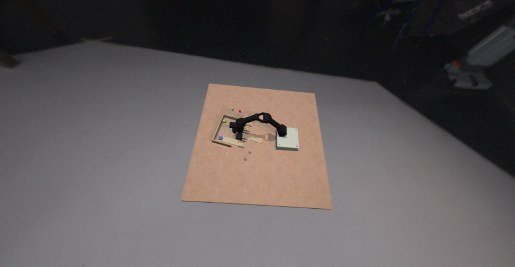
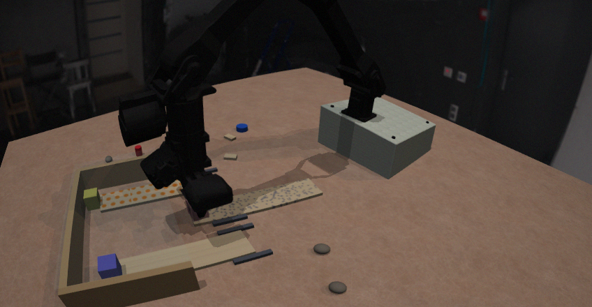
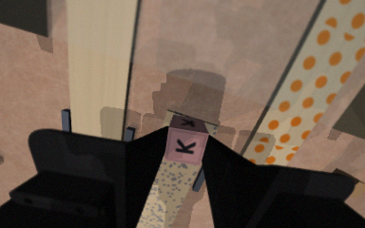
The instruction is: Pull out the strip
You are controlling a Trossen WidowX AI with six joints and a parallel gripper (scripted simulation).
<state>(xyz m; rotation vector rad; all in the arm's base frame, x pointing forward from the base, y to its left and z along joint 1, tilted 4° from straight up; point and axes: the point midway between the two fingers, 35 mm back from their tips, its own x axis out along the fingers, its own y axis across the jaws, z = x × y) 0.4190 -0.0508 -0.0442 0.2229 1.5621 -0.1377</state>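
The pink cube labelled K sits at the near end of the grey-speckled strip. My gripper is down at table level. Its two black fingers press against the cube's left and right sides. In the exterior view the gripper hides nearly all of the cube. An orange-dotted strip lies on one side with a yellow-green cube at its end. A plain pale strip lies on the other side with a blue cube.
A low three-sided wooden frame surrounds the strips' inner ends. Short dark blue bars lie beside the strips. Grey pebbles, a red cylinder and a blue disc lie around. The arm's grey base block stands to the right.
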